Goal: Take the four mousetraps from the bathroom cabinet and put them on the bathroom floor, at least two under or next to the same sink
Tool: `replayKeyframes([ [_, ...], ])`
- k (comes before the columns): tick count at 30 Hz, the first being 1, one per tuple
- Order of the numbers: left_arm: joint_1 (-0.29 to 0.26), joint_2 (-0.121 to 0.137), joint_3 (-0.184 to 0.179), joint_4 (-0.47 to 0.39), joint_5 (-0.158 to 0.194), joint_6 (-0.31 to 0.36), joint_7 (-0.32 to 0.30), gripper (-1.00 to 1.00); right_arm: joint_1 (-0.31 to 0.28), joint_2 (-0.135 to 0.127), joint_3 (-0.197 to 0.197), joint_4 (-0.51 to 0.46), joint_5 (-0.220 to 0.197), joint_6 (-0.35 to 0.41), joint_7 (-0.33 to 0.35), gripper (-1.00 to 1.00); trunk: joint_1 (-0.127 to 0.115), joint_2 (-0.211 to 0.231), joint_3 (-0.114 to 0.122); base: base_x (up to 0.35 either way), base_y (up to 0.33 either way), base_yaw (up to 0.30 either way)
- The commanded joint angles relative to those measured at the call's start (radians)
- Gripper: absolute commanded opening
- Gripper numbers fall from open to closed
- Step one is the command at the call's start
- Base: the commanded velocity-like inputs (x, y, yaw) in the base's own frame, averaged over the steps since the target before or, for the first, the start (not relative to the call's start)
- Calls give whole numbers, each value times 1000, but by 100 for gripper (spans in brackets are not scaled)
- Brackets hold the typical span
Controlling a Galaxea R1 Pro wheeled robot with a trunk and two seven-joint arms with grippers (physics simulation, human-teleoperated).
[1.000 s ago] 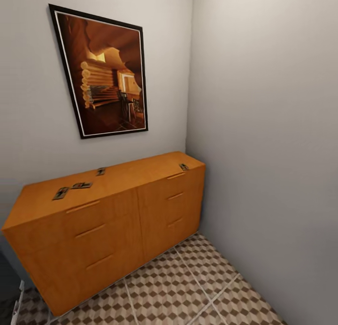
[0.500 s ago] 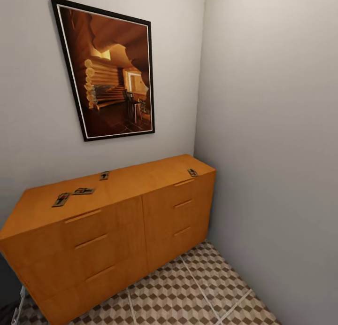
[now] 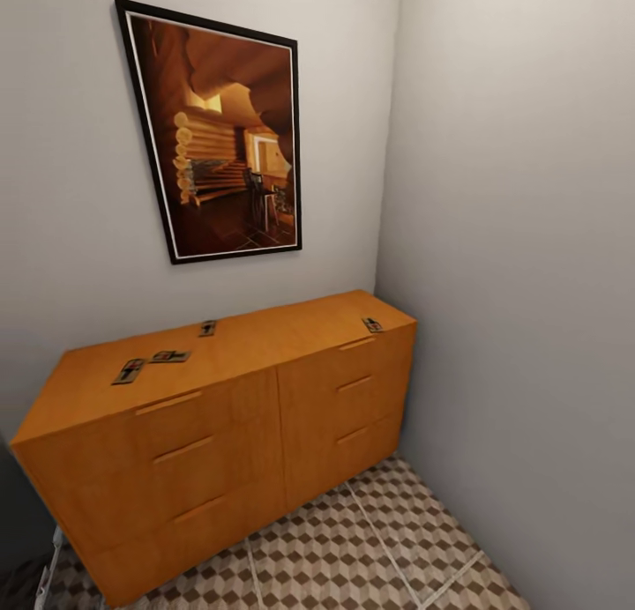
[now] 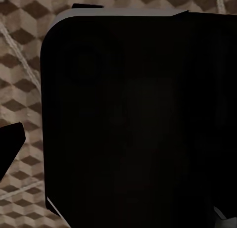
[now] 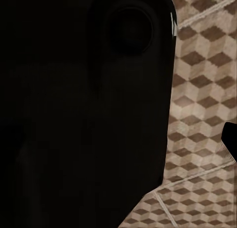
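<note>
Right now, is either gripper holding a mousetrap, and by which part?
It cannot be told; no grasp is visible. Four mousetraps lie on the cabinet top.

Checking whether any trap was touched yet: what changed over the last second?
Only the camera moved: the whole head view slid rightward, so the base or head is turning. The four mousetraps lie as before on the cabinet top; nothing was gripped or released.

Four mousetraps (image 3: 129,370) on cabinet (image 3: 220,434) top, picture (image 3: 220,134) on wall behind, bathroom floor (image 3: 370,548) before
</note>
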Motion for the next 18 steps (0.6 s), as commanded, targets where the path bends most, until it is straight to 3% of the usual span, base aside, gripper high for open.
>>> replayKeyframes([
  [1, 0, 0, 1, 0, 6, -2, 0, 100, 0, 0, 0, 0, 0, -1, 0, 100, 0, 0, -1, 1, 0, 237],
  [18, 0, 0, 0, 0, 6, -2, 0, 100, 0, 0, 0, 0, -1, -1, 0, 100, 0, 0, -1, 2, 0, 235],
])
